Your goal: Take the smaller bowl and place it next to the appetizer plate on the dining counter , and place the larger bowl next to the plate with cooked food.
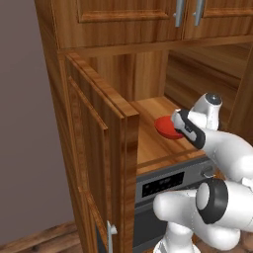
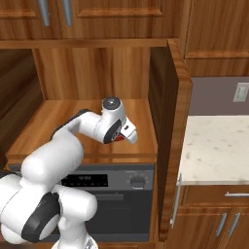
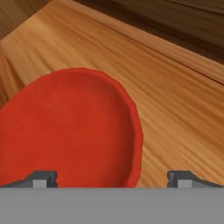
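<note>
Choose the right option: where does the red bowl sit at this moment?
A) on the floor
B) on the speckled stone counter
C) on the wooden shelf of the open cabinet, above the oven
C: the smaller bowl rests on the wooden shelf above the oven, with the pincer right at its rim.

We face a warm-toned wooden cabinet (image 2: 97, 63) with an open shelf (image 2: 48, 121) at mid-height. Above the shelf, closed doors carry slim metal handles (image 1: 180, 12). Directly below it sits a dark built-in oven (image 2: 112, 194) with a control panel and knob. An open cabinet door (image 1: 99, 148) swings out left of the shelf. Right of the cabinet, we see a pale speckled counter (image 2: 216, 146), a grey-mauve wall (image 2: 214, 95) and a wall outlet (image 2: 241, 91). Wooden floor (image 1: 39, 239) lies below.
</note>
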You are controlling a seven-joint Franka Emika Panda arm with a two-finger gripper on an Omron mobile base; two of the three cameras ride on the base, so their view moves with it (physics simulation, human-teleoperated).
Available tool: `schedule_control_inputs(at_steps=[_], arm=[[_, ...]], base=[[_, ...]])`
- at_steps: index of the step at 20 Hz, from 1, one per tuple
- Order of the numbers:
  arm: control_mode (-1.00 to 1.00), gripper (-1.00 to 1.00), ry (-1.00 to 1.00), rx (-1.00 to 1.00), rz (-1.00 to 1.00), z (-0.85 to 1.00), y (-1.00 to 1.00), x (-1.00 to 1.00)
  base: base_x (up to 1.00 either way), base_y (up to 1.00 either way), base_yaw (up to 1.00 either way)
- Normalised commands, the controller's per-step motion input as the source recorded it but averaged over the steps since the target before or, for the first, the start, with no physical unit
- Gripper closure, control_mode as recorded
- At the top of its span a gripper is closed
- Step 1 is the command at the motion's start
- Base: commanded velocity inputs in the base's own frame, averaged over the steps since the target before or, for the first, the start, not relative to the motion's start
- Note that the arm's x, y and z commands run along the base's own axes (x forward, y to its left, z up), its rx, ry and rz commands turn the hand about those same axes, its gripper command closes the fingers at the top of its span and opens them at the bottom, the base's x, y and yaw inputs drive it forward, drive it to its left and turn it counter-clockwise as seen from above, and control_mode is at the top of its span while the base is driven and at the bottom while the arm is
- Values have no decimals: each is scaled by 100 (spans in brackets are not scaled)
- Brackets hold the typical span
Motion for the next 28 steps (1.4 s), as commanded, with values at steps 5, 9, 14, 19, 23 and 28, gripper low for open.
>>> schedule_control_inputs(at_steps=[5, 9, 14, 19, 23, 28], arm=[[-100, -100, 2, 0, -5, -14, -4, 47], [-100, -100, 1, 0, -4, -29, 0, 19], [-100, 100, 0, 0, -3, -29, 0, 8], [-100, 100, 0, 0, -3, -13, 0, 6], [-100, 100, -6, 0, -1, 4, 0, -20], [-100, 100, -23, -4, 2, 17, 21, -75]], base=[[0, 0, 0], [0, 0, 0], [0, 0, 0], [0, 0, 0], [0, 0, 0], [0, 0, 0]])
